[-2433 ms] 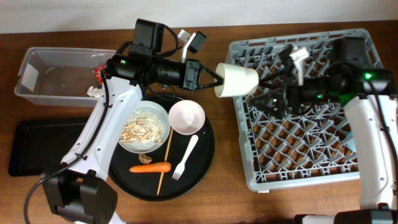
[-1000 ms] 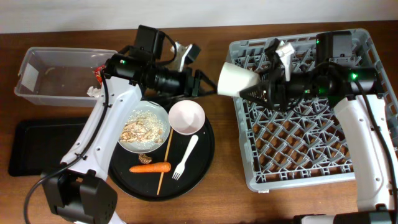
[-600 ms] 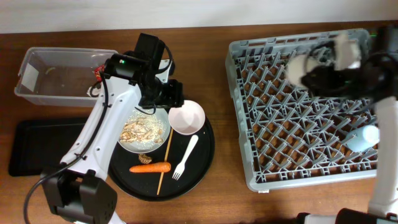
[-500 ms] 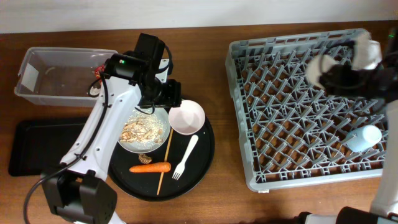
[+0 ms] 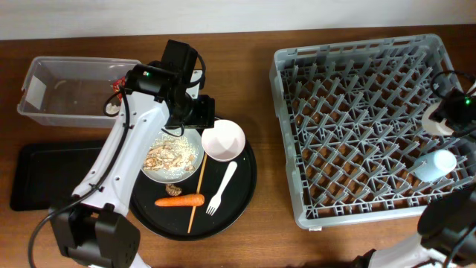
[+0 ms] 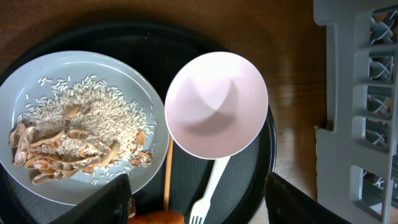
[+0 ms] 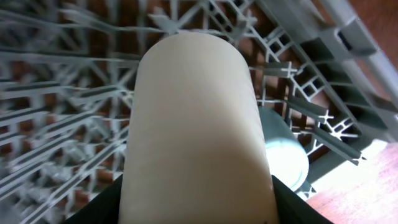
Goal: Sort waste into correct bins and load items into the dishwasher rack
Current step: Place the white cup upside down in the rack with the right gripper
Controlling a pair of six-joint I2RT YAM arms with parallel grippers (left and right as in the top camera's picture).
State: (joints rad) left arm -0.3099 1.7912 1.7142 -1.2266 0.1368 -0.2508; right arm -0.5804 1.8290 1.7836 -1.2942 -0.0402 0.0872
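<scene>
1. The small white cup (image 7: 196,124), smooth and cylindrical, is clamped between the right gripper's (image 7: 196,200) fingers above the right edge of the grey, peg-studded dishwasher rack (image 5: 349,134).
2. A light blue cup (image 7: 283,155) sits in the rack just beside it.
3. The left gripper (image 6: 200,200) hangs with its fingers wide apart and empty over the round white bowl (image 6: 216,104).

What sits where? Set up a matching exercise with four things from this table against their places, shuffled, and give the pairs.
1 white bowl
2 light blue cup
3 crumpled red wrapper
4 small white cup

A in the clear tub
B in the right gripper
C in the grey rack
D on the round black tray

Pairs: 1-D, 2-C, 3-A, 4-B
</scene>
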